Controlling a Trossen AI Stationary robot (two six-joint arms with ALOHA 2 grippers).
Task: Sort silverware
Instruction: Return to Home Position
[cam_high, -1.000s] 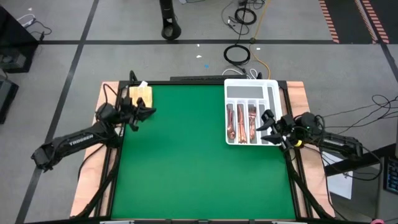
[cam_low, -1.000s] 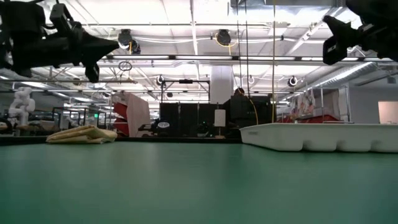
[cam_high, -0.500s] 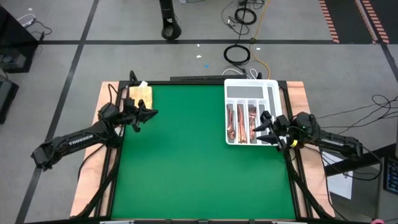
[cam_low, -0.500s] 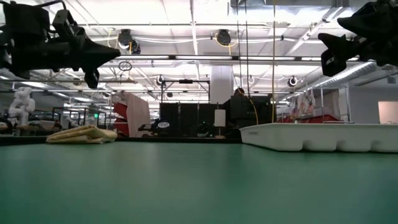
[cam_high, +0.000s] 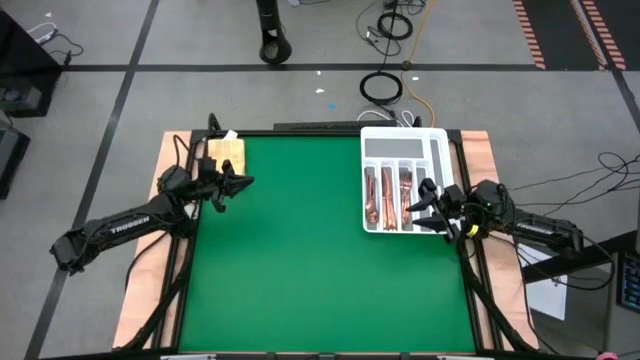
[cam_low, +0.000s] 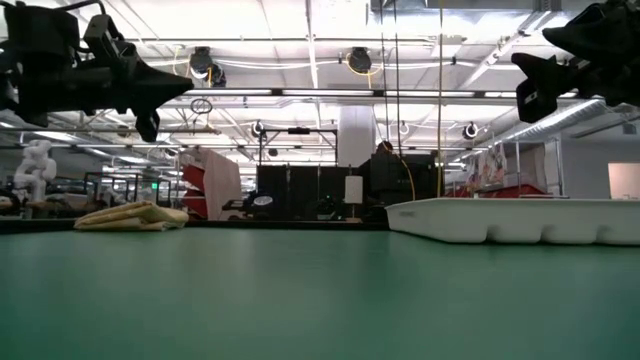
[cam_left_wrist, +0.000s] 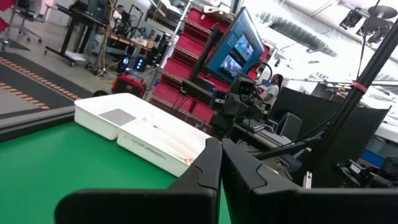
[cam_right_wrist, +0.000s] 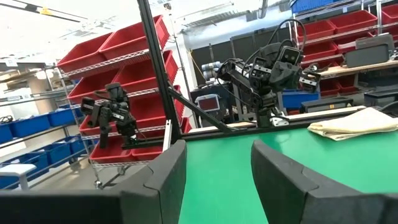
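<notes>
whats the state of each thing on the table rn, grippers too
silverware: lying sorted in three long slots of the tray, none on the green mat
white tray: flat on the mat's far right side
tan cloth: folded, at the far left corner
left gripper: shut, empty, raised beside the cloth
right gripper: open, empty, raised over the tray's right side

Seen from above, the divided tray (cam_high: 405, 145) sits at the upper right of the table (cam_high: 300, 270). The silverware (cam_high: 388, 200) lies in the tray's long compartments, toward its lower end. The folded cloth (cam_high: 226, 152) rests at the table's upper-left corner. My left gripper (cam_high: 242, 182) hangs just below the cloth, and my right gripper (cam_high: 418, 205) is over the tray's lower-right edge.
</notes>
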